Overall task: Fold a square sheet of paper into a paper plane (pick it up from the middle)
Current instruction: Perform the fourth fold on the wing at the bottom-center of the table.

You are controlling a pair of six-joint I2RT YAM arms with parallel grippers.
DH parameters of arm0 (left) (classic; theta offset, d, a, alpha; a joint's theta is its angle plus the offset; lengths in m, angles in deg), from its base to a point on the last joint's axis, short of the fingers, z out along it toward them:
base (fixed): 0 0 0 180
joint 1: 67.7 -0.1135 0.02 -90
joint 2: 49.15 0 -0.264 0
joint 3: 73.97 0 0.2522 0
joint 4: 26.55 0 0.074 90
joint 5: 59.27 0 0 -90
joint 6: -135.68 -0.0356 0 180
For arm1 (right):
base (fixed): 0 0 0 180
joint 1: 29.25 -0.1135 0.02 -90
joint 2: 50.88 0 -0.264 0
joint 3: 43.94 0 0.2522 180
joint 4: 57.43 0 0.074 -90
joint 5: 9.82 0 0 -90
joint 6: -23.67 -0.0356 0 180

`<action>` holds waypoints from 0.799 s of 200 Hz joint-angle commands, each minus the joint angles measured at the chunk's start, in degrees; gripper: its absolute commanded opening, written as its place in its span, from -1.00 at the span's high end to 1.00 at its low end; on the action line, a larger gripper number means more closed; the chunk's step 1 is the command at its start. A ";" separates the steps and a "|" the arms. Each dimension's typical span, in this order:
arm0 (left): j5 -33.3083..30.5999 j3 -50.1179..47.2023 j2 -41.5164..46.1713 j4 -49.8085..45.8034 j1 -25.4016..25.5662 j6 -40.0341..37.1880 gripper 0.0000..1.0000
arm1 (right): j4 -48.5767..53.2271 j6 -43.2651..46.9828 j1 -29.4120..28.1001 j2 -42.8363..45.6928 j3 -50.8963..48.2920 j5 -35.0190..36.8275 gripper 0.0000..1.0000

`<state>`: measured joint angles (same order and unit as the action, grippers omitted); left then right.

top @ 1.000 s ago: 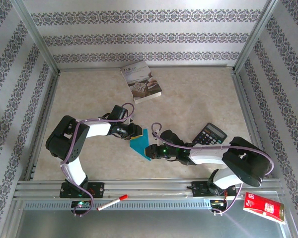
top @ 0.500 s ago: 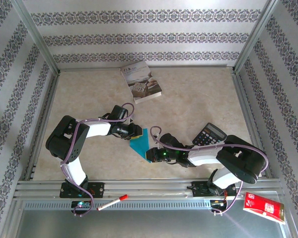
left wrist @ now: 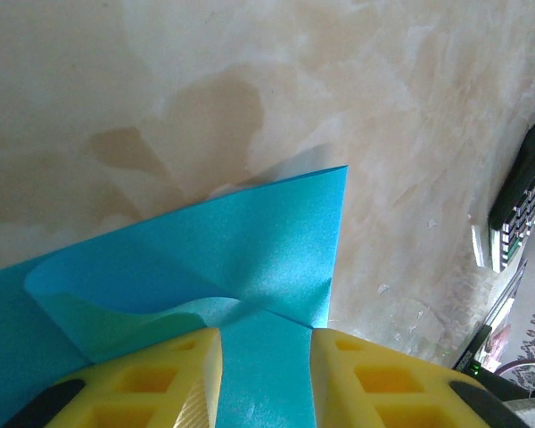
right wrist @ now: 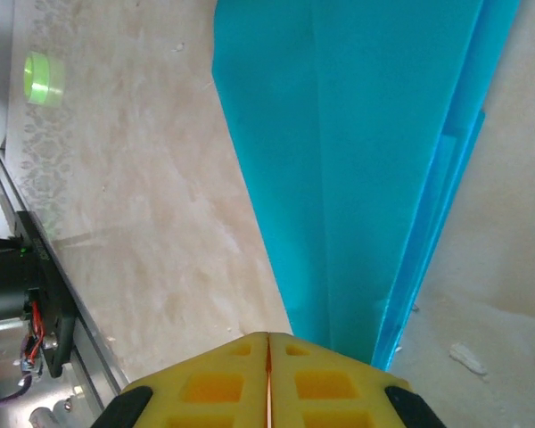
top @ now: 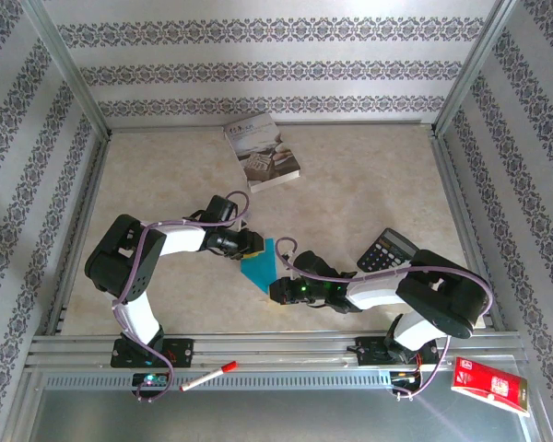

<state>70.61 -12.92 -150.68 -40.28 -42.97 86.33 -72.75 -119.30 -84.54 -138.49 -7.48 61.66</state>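
Top external: folded teal paper plane (top: 261, 267) flat on the table (top: 369, 184), near centre, between the left gripper (top: 250, 247) at its far-left edge and the right gripper (top: 275, 293) at its near tip. Left wrist: yellow fingers (left wrist: 152, 383) partly apart, astride a raised fold, clamping nothing visibly. Right wrist: fingers (right wrist: 205, 383) pressed tight together, empty, just beside the paper's narrow end.

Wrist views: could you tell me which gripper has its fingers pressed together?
The right gripper: its fingers meet, gapless; the left gripper has parted fingers over teal paper.
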 commanded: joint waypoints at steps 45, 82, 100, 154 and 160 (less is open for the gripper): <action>-4.54 -0.95 -1.30 -4.69 -0.65 -1.65 0.35 | -0.45 -1.06 -1.09 -1.49 -0.94 1.45 0.84; -4.71 -1.06 -1.24 -4.69 -0.67 -1.66 0.35 | -0.27 -1.25 -1.14 -1.87 -2.32 2.31 0.86; -4.72 -1.14 -1.30 -4.69 -0.67 -1.61 0.35 | -0.73 -1.75 -1.30 -2.06 -3.45 2.40 0.86; -5.41 -1.13 -1.73 -4.86 -0.75 -1.79 0.35 | 1.10 -2.17 -2.88 -0.52 -5.31 2.49 0.86; -5.50 -1.06 -1.81 -4.98 -0.82 -1.82 0.35 | 1.58 -2.07 -3.11 -0.15 -5.40 2.52 0.86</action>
<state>70.57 -12.92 -150.68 -40.28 -42.97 86.30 -77.76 -120.59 -86.07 -139.19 -10.65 64.50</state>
